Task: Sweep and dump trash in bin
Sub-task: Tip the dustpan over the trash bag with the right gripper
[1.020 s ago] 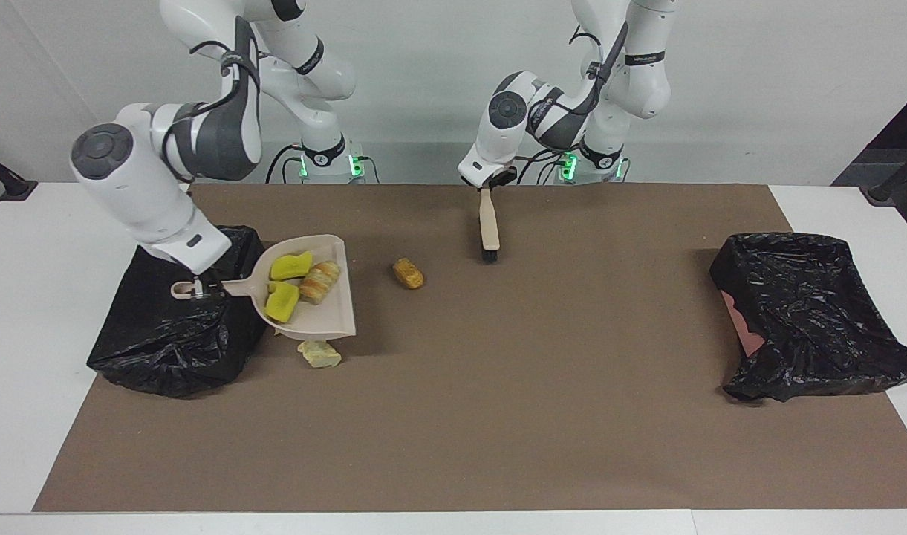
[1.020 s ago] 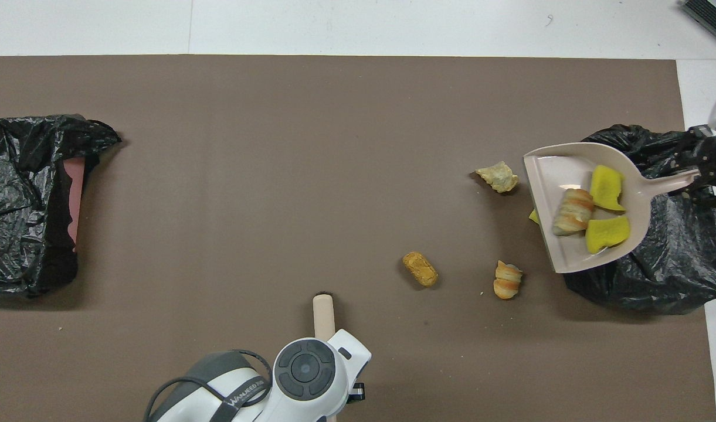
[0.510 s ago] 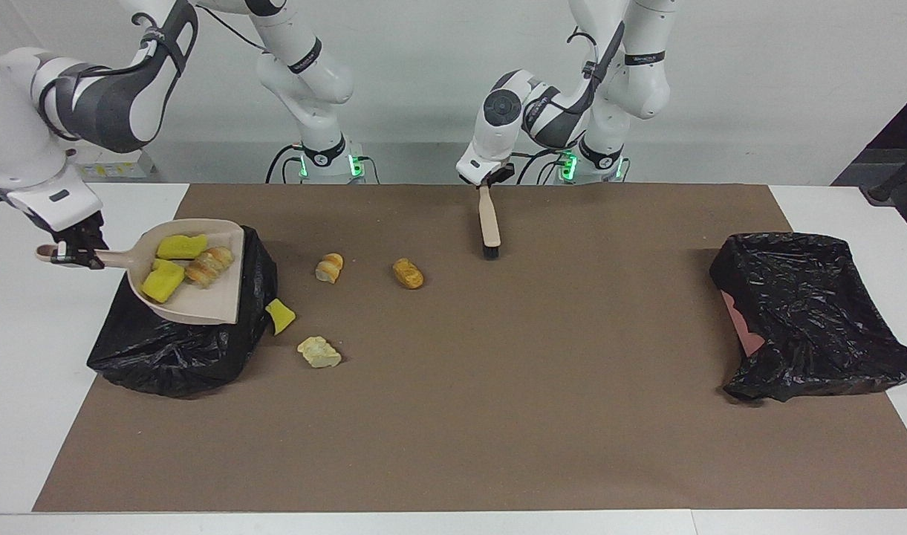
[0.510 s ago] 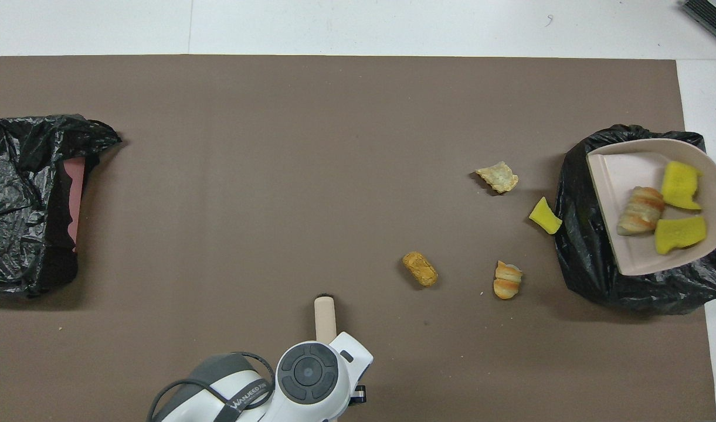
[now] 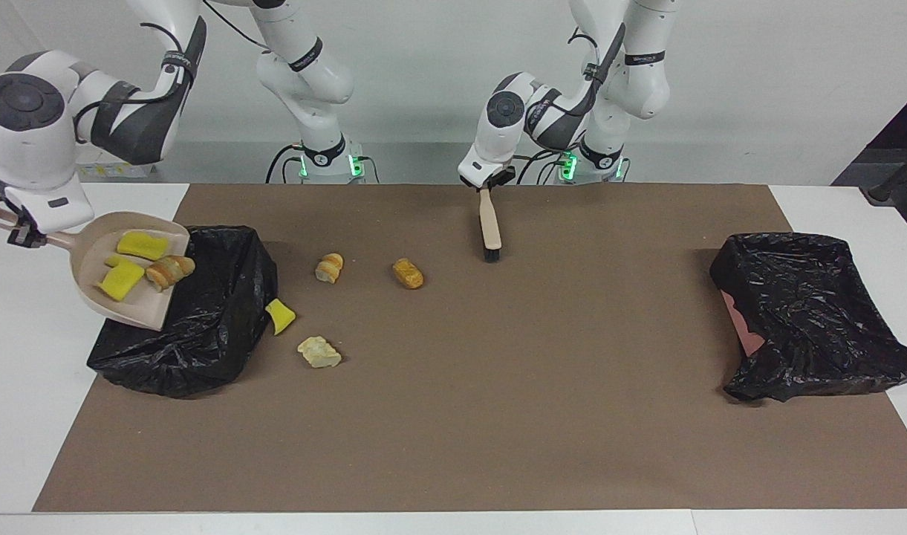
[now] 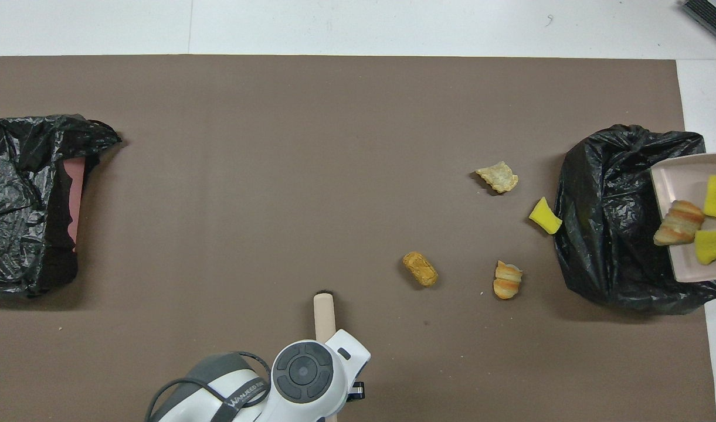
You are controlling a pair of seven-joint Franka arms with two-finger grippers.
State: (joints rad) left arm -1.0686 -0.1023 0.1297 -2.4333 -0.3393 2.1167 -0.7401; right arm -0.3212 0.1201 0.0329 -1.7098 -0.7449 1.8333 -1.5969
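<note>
We put the task roughly halfway, first load lifted but not dumped. The right claw [image 5: 24, 232] grips the handle of the beige plastic dustpan [image 5: 137, 301], which hangs tilted over the black-bagged bin at the right arm's end of the tabletop [image 5: 208, 327], its mouth sloping down toward the bag. Three pieces of trash ride in the pan: two bright yellow sponge chunks [image 5: 142, 244] [image 5: 121, 278] and a striped orange-brown bread roll [image 5: 169, 271] that sits closest to the pan's mouth; none has fallen into the bin as far as we can see. Four pieces are left on the brown mat: a yellow sponge wedge [image 5: 280, 316] just beside the bin, a pale-yellow crumbly lump [image 5: 319, 352] near it, a small striped croissant-like piece [image 5: 329, 267] and a tan oblong bread piece [image 5: 408, 273] nearer the middle. The left claw [image 5: 486, 187] holds the beige hand brush with black bristles [image 5: 489, 229] by its handle end, bristles down at the mat, waiting; how tight its grip is we cannot tell. A second black-bagged bin [image 5: 810, 312] sits at the left arm's end, no trash visible in it. Left to do, in our judgement: tip the pan, bring it down again, sweep up the four strays, dump again.
</note>
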